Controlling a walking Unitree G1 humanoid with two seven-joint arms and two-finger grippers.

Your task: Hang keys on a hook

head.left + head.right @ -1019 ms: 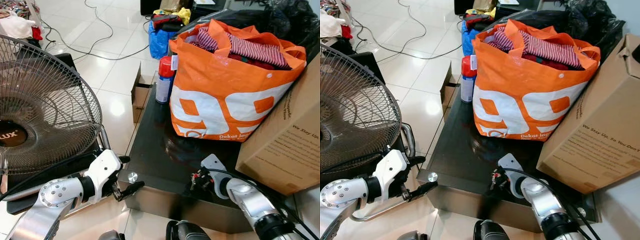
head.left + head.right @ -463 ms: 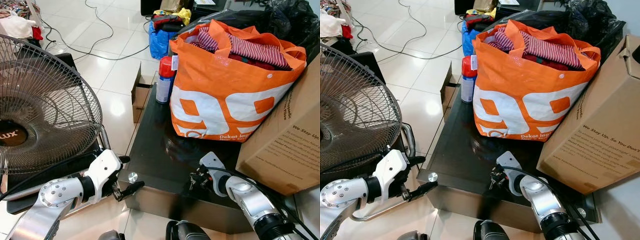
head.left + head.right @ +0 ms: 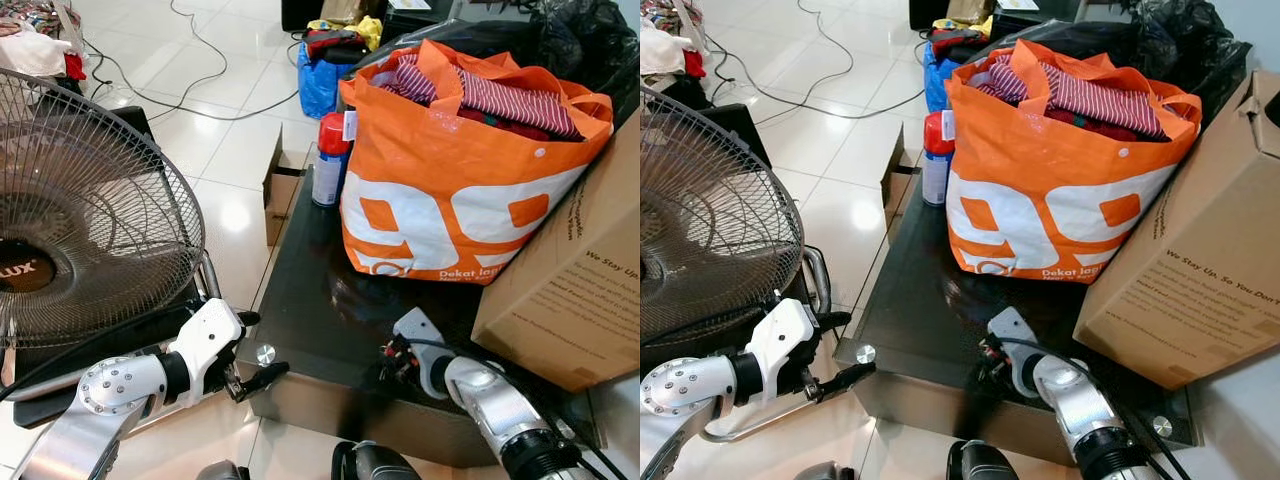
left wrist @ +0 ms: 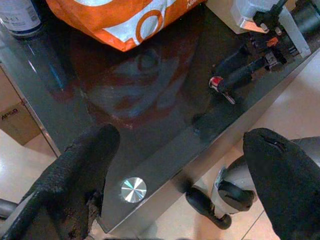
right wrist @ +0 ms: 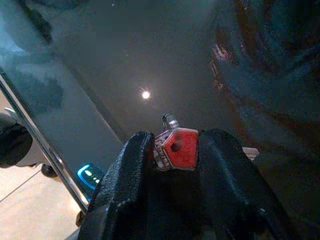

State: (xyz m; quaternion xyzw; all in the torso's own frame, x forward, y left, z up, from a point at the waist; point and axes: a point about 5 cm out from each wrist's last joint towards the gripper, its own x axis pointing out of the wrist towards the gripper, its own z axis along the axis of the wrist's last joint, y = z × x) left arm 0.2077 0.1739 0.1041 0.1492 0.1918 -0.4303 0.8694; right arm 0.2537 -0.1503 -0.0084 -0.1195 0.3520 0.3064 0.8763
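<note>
A key with a red head (image 5: 179,148) is pinched between the two black fingers of my right gripper (image 5: 177,141), just above the black glass table (image 3: 305,290) near its front edge. In the left eye view that gripper (image 3: 389,352) sits in front of the orange bag. The left wrist view looks across at the right gripper's fingers (image 4: 239,75) and the red key head (image 4: 216,82). My left gripper (image 3: 257,347) is open beside the table's front left corner, by a round metal stud (image 4: 133,189), with nothing between its fingers.
An orange shopping bag (image 3: 450,190) full of clothes stands on the table, with a cardboard box (image 3: 580,280) to its right and a red-capped spray can (image 3: 327,160) behind left. A large floor fan (image 3: 80,220) stands on the left. Cables cross the white tiles (image 3: 190,110).
My right gripper has edged a little left and forward over the table with the key still in it. The left arm has stayed put.
</note>
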